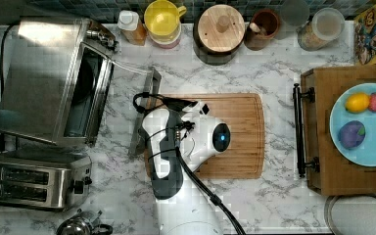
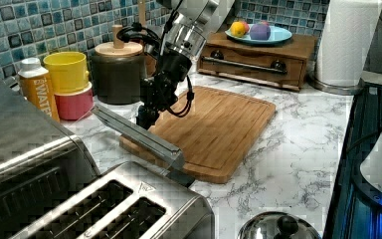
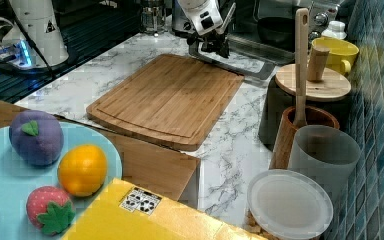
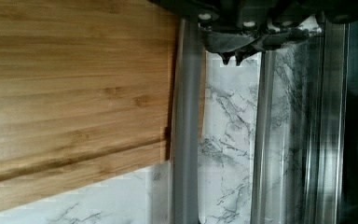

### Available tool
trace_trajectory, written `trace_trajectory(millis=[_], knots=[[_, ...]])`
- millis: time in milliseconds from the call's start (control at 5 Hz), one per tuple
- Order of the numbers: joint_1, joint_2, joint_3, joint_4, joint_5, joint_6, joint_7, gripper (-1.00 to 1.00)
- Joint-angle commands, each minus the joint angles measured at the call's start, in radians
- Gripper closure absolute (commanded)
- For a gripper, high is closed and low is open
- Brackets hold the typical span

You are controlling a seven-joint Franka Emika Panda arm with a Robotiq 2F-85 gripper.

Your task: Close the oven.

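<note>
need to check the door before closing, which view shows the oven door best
The left view: the open oven door juts out with the gripper at it. The top view shows it foreshortened, the right view distantly, the wrist view close up.

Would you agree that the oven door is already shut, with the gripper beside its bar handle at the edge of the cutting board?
Not quite: the oven door is open, folded down over the counter, as the left view shows. The rest holds: the gripper is beside the bar handle, at the edge of the cutting board.
</note>
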Motion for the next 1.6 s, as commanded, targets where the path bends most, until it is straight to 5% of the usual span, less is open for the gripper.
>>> trace_trajectory(millis=[200, 800, 1400, 1600], knots=[[0.027, 0.022, 0.048, 0.136, 0.136, -0.037, 0.07, 1.0], [0.066, -0.104, 0.098, 0.186, 0.178, -0.019, 0.071, 1.0], [0.147, -0.169, 0.159, 0.302, -0.112, 0.044, 0.297, 1.0], [0.179, -0.149, 0.161, 0.356, -0.41, 0.07, 0.57, 1.0]])
